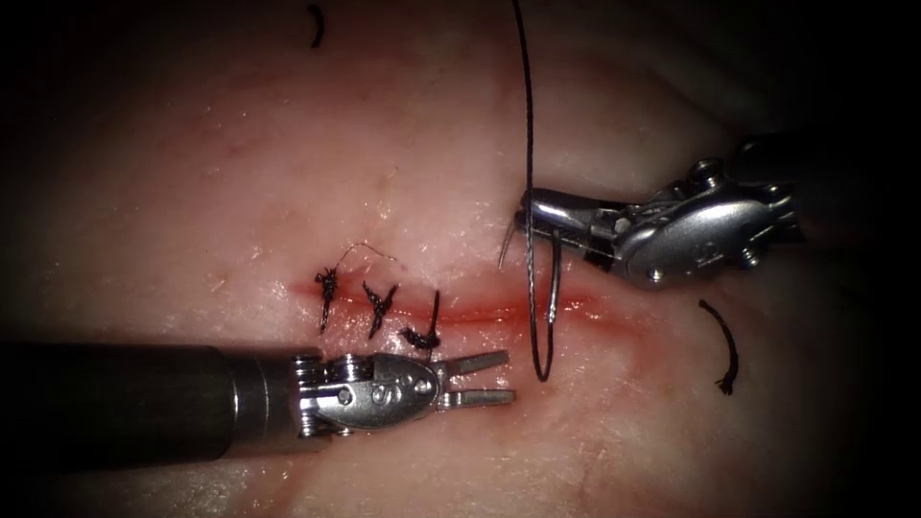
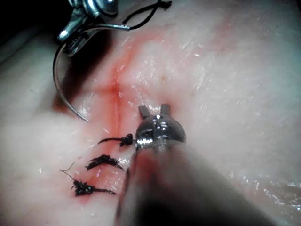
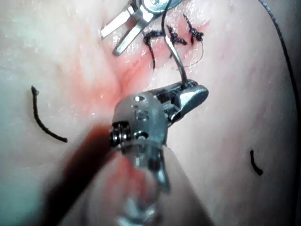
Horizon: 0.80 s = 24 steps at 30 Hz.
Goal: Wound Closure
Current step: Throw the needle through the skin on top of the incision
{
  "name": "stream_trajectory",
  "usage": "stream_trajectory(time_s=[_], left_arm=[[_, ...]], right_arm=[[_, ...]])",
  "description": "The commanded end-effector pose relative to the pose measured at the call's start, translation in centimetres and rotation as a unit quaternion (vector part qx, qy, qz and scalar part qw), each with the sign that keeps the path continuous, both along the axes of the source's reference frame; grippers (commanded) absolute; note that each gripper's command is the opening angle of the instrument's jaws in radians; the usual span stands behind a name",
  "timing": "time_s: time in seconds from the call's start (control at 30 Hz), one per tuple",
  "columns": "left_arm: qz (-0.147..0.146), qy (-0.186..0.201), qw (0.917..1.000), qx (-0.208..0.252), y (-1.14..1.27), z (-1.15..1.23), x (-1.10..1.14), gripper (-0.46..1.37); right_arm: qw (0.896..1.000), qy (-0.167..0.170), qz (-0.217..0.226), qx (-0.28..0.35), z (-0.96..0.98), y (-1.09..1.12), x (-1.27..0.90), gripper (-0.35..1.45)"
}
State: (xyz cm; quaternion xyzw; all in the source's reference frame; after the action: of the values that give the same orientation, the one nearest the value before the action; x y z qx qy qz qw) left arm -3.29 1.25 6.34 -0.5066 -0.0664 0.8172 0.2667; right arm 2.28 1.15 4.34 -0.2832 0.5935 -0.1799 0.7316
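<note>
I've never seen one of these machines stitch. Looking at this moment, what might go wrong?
1. The right tool holds the curved needle near one end, clear of the tissue; held so far out, it might twist or slip in the jaws.
2. The thread hangs in a loose loop across the cut and could snag on the needle.
3. The left tool, open and empty, sits beside the finished stitches and might catch one.

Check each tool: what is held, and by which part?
The right tool has its jaws shut on the needle near its thread end, the needle clear of the tissue. The left tool, jaws open, holds nothing.
</note>
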Motion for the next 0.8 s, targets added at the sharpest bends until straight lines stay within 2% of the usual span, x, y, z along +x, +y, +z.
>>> stream_trajectory(time_s=[0.03,0.37,0.5,0.57,0.73,0.8], left_arm=[[0.003,-0.002,1.0,0.0,0.0,-0.01,0.01,0.08],[0.005,-0.003,1.0,0.0,0.0,-0.01,0.04,0.05],[0.005,-0.004,1.0,0.001,0.01,0.01,0.05,0.02],[0.006,-0.005,1.0,0.001,0.02,0.02,0.06,-0.06],[0.006,-0.007,1.0,0.002,0.06,0.07,0.06,-0.06],[0.008,-0.007,0.9999,0.003,0.08,0.1,0.06,-0.09]], right_arm=[[1.0,-0.008,0.0,0.0,0.01,-0.02,0.01,-0.35],[1.0,-0.016,-0.006,0.007,0.21,-0.32,0.01,-0.35],[1.0,-0.015,-0.003,0.027,0.38,-0.5,0.01,-0.35],[0.999,-0.015,0.005,0.042,0.52,-0.62,0.0,-0.35],[0.998,-0.014,0.012,0.053,0.7,-0.68,0.01,-0.35],[0.998,-0.014,0.013,0.057,0.7,-0.65,0.02,-0.35]])
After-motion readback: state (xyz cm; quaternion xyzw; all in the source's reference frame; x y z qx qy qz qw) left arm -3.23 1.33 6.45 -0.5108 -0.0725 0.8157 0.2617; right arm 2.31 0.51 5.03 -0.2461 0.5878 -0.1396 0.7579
